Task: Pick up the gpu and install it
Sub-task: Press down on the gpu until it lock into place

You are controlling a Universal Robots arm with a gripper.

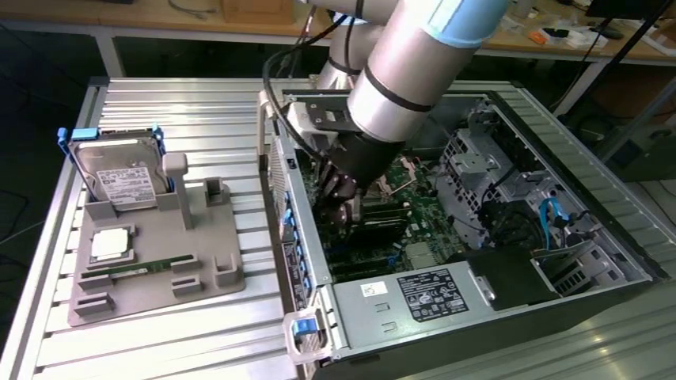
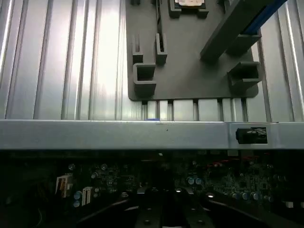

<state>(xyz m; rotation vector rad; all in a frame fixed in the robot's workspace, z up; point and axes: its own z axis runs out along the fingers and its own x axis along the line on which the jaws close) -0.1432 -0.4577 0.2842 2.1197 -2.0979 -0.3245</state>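
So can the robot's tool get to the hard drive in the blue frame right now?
Probably not straight away. The tool is down inside the computer case, and the case's side wall stands between it and the hard drive on the gray holder.

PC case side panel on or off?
Off. The case lies on its side with the motherboard and power supply exposed; the arm reaches in from above.

Ribbed brushed-metal table (image 1: 190, 103), matt grey plastic holder tray (image 1: 148, 297), glossy green motherboard (image 1: 423, 210)

Jaws (image 1: 340, 207) (closed) inside computer case (image 1: 591, 237)
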